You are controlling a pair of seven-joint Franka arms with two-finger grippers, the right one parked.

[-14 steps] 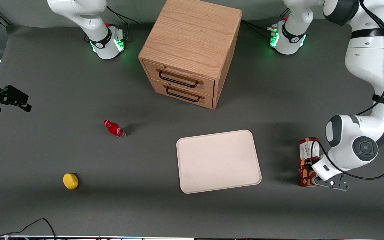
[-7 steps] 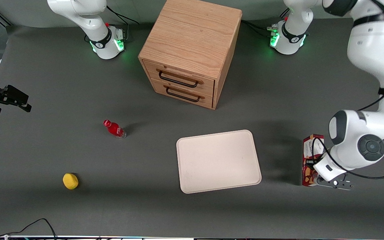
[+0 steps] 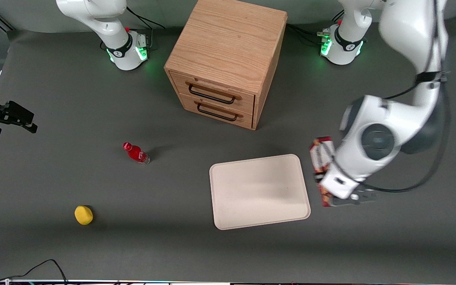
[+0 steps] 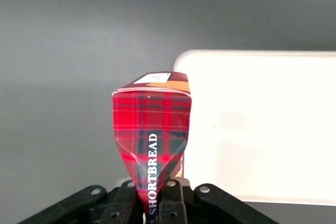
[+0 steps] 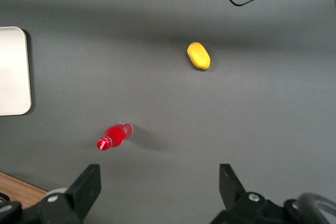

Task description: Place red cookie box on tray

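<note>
The red cookie box (image 3: 320,156) is pinched so tight in the gripper (image 4: 152,199) that its side dents, held up off the table just beside the tray (image 3: 257,190) edge, on the working arm's end.

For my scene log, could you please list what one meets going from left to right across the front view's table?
Yellow fruit → red bottle → wooden drawer cabinet → tray → red cookie box, pinched in the gripper beside the tray.
</note>
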